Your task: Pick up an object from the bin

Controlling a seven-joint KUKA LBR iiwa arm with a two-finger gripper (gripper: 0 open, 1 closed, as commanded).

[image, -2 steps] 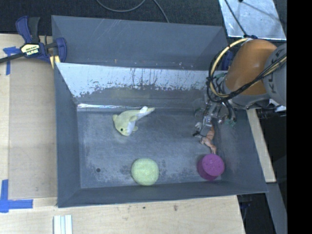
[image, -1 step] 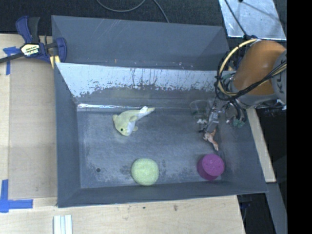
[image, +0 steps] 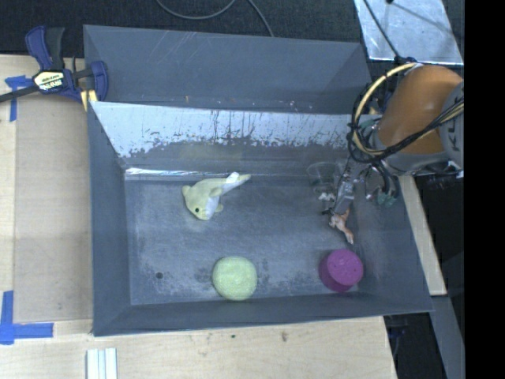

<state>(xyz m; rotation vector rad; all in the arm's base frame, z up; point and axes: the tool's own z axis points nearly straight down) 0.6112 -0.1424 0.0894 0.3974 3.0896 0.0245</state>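
gripper (image: pixel 341 214) beside a magenta puck (image: pixel 341 268)

the gripper hangs in the right part of the grey bin (image: pixel 158 235); how wide it stands cannot be told. the magenta puck lies just beside it, toward the view's lower edge; being round, it probably sets no approach axis.

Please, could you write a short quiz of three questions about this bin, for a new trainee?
1. True or false: the purple round thing lies in the far left corner of the bin.
2. Which thing is nearest to the gripper? A) green ball B) pale fish-shaped toy C) purple round thing
3. Fill in: the green ball lies by the bin's ____ wall (near or far).

Key: 1 false; 2 C; 3 near.
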